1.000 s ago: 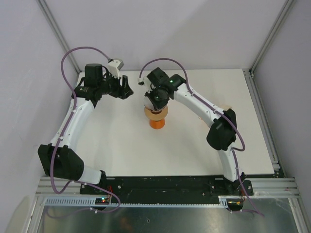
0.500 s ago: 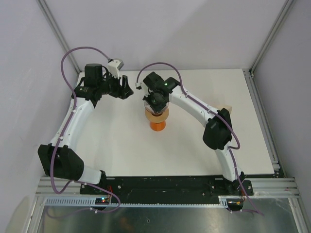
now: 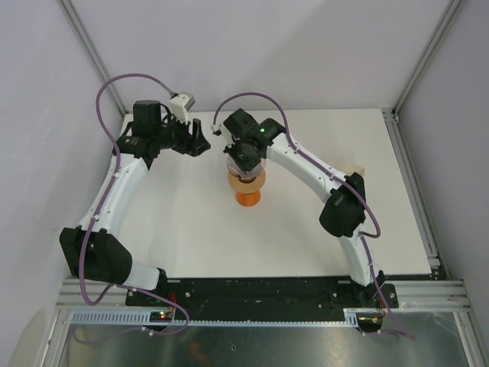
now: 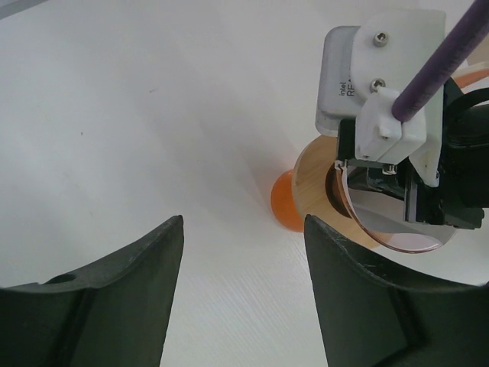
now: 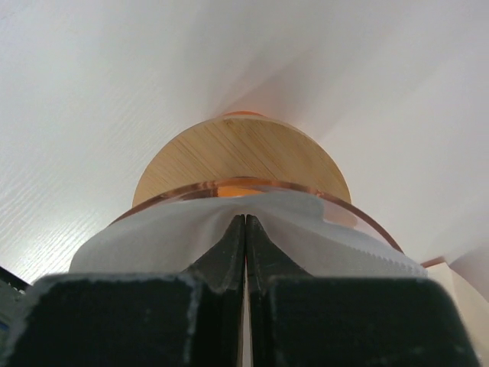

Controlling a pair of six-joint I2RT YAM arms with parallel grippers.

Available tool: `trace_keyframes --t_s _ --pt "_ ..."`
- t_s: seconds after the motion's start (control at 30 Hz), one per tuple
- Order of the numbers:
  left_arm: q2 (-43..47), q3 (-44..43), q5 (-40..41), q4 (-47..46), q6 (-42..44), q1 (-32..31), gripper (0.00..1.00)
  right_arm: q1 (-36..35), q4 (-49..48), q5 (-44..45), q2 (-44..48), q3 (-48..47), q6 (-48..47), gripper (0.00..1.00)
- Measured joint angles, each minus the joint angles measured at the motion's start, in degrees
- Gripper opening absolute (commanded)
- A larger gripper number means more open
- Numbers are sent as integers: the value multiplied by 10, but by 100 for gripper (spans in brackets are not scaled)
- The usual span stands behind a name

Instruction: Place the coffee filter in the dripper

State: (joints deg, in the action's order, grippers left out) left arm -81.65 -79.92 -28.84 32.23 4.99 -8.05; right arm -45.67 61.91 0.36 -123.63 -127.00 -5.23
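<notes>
Low in the right wrist view, the right jaws are pinching shut on the coffee filter (image 5: 153,238), which is sitting within the dripper's (image 5: 229,184) round rim, while the white counter (image 5: 92,84) is stretching on toward the frame's top and the left jaws are hanging wide, holding nothing, just left of it.

White coffee filter (image 5: 137,233), pinkish clear dripper (image 4: 390,228), wood-grain tan disc (image 5: 237,153), orange cup (image 4: 284,202)
</notes>
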Motion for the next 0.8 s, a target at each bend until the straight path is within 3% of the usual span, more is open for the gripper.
trace_keyframes --t_s 0.47,0.8 --pt "0 2 -17 0 0 0 69 -7 3 35 49 -2 1 21" --pt "0 7 -29 -2 0 0 71 -4 -41 72 149 42 17 47"
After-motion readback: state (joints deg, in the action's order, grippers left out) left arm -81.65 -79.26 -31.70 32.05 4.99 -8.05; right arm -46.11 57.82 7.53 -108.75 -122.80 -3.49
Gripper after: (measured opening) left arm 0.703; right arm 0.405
